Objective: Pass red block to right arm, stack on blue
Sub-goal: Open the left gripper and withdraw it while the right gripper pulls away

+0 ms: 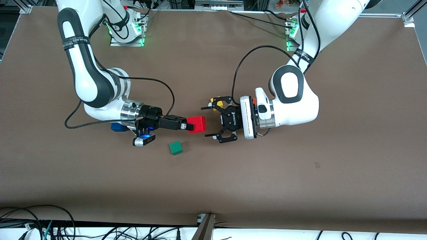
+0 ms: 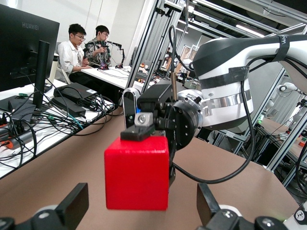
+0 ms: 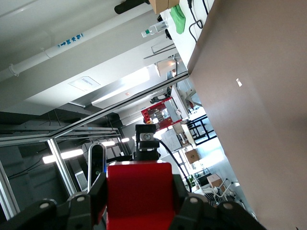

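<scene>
My right gripper (image 1: 190, 126) is shut on the red block (image 1: 198, 124) and holds it up over the middle of the table. In the right wrist view the block (image 3: 139, 191) fills the space between that gripper's (image 3: 139, 203) fingers. My left gripper (image 1: 205, 122) is open, its fingers (image 1: 210, 135) spread on either side of the block's free end without touching it. In the left wrist view the block (image 2: 136, 172) hangs between the wide-open fingers of the left gripper (image 2: 141, 208). The blue cube (image 1: 117, 127) lies on the table, partly hidden under the right arm's wrist.
A green cube (image 1: 175, 147) lies on the table nearer the front camera than the red block. A yellow cube (image 1: 217, 101) shows beside the left gripper's fingers. An orange cube (image 1: 254, 100) peeks out by the left wrist. The brown table (image 1: 300, 173) stretches wide toward the front camera.
</scene>
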`<action>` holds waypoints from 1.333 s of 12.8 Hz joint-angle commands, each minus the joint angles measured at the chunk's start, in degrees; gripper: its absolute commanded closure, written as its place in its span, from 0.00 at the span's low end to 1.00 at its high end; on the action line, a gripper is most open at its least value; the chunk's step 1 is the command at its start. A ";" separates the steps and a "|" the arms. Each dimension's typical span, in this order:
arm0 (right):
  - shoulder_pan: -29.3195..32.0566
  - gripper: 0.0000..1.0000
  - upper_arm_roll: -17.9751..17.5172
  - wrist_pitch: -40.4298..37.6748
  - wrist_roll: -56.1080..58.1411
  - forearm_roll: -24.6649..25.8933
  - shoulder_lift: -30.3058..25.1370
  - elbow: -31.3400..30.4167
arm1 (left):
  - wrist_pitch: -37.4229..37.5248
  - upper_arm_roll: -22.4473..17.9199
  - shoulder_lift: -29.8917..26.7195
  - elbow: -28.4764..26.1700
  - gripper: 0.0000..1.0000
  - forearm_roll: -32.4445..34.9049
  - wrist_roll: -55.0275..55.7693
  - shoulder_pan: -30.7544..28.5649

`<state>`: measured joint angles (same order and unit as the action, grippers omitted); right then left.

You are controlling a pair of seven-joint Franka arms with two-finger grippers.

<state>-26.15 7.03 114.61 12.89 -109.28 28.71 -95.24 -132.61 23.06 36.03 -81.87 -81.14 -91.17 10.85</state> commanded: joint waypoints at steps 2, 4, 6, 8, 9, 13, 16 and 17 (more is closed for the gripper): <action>3.11 1.00 0.00 -0.34 0.12 2.99 -0.94 0.14 | -0.19 -1.69 -0.07 1.28 0.00 -1.04 -0.86 0.40; 4.96 1.00 0.09 -2.53 0.03 10.72 -1.20 1.01 | 0.07 -5.99 -1.04 0.92 0.00 2.19 -0.68 0.48; 5.85 1.00 0.70 -2.54 0.38 21.16 -2.08 1.37 | 0.42 -7.40 -1.57 -0.21 0.00 8.60 3.60 -0.04; 5.85 1.00 2.19 -2.63 0.38 30.67 -2.87 2.42 | 2.17 -9.68 -2.01 -0.57 0.00 17.29 12.11 -0.22; 5.85 1.00 3.07 -2.63 0.29 34.71 -3.57 2.60 | 3.83 -11.44 -2.01 -0.49 0.00 22.29 16.24 -0.39; 5.85 1.00 5.62 -2.72 0.46 53.34 -6.29 2.60 | 8.06 -17.59 -2.10 -0.57 0.00 36.89 33.64 -0.66; 5.85 1.00 7.38 -4.30 0.20 70.03 -8.49 2.25 | 14.64 -21.11 -2.98 -0.49 0.00 47.89 48.32 -0.66; 5.85 1.00 8.34 -5.78 0.55 73.30 -9.11 2.25 | 17.27 -22.34 -3.50 -0.22 0.00 51.49 53.24 -0.66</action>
<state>-20.30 14.11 111.15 12.96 -41.48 21.68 -92.40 -119.33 2.59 35.08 -81.20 -34.88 -45.66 9.86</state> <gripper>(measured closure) 0.427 0.000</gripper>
